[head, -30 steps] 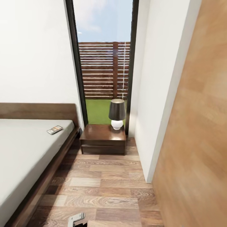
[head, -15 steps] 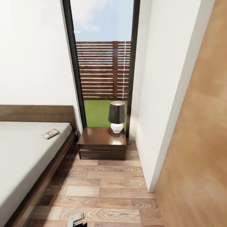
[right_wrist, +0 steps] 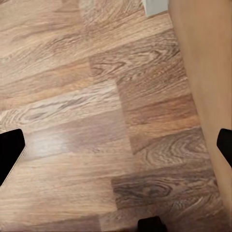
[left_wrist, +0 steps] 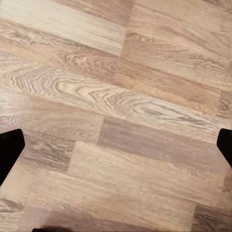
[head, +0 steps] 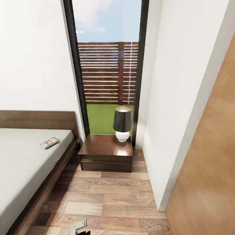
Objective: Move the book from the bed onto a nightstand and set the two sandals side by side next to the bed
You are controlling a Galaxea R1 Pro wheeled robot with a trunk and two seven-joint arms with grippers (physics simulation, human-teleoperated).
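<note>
The book (head: 49, 142) lies flat on the grey mattress of the bed (head: 23, 163), near its right edge and close to the headboard. The dark brown nightstand (head: 104, 153) stands just right of the bed, below the window. Both sandals are out of view. In the left wrist view, my left gripper (left_wrist: 116, 147) is open over bare plank floor, its dark fingertips (left_wrist: 9, 150) at the frame's edges. My right gripper (right_wrist: 116, 145) is also open over the floor, with nothing between its fingertips (right_wrist: 10, 150).
A lamp (head: 122, 122) with a dark shade stands on the nightstand's right rear corner. A white wall corner (head: 163, 182) and a tall light-brown wooden panel (head: 209, 169) close the right side. Wood floor (head: 107, 199) runs between bed and wall. The panel (right_wrist: 208, 67) is near my right gripper.
The whole head view has shifted: the camera moved a little forward and turned slightly right, so bed and book sit further left. Nothing in the room moved.
</note>
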